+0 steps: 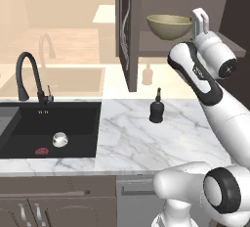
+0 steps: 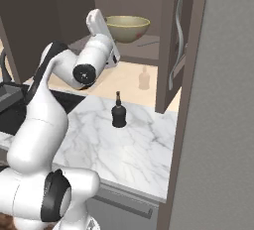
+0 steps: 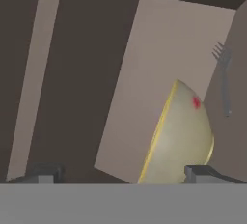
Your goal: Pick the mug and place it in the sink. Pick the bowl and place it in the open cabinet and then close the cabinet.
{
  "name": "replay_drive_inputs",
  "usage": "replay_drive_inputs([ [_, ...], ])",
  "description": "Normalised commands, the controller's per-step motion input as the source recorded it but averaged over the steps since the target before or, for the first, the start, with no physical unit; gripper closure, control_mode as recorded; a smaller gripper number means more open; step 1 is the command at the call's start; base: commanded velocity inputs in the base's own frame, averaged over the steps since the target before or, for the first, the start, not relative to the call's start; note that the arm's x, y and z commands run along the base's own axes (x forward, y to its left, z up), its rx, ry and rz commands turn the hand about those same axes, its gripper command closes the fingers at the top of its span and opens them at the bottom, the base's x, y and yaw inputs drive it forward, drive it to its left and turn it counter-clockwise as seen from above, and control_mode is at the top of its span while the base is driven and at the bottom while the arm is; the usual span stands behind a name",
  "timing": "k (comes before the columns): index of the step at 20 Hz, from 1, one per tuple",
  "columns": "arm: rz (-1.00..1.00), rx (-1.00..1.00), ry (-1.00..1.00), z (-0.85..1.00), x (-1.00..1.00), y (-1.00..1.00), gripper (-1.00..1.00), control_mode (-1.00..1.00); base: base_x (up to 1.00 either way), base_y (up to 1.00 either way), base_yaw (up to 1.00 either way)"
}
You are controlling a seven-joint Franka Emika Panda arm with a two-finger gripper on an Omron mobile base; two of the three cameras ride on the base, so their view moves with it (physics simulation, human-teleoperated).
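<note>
The olive-tan bowl (image 1: 168, 26) (image 2: 127, 28) sits on the shelf of the open dark brown cabinet (image 1: 128, 35). My gripper (image 1: 199, 19) (image 2: 95, 20) is raised just beside the bowl at shelf height, open and holding nothing. In the hand view the bowl (image 3: 179, 136) appears tipped on its side by the camera roll, close to the right fingertip (image 3: 202, 172), with my gripper (image 3: 123, 172) spread wide. The small white mug (image 1: 59, 139) rests on the floor of the black sink (image 1: 88, 118), near the small red object (image 1: 41, 150).
A black soap bottle (image 1: 156, 108) (image 2: 118, 112) stands on the marble counter (image 1: 146, 143) below the cabinet. The black faucet (image 1: 25, 74) rises behind the sink. One open cabinet door (image 2: 173, 45) juts out to the right. A fork (image 3: 223, 76) lies inside the cabinet.
</note>
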Motion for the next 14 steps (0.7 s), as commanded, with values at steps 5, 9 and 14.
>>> replay_drive_inputs([
  [5, -0.01, 0.00, -0.01, 0.19, -0.61, 0.00, -1.00, -1.00, 0.00, 0.00, 0.00],
  [9, -0.06, 0.04, 0.11, 0.49, -0.67, -0.03, -1.00, -1.00, 0.00, 0.00, 0.00],
  [14, -0.08, 0.05, 0.27, 0.57, -0.61, -0.01, -1.00, -1.00, 0.00, 0.00, 0.00],
])
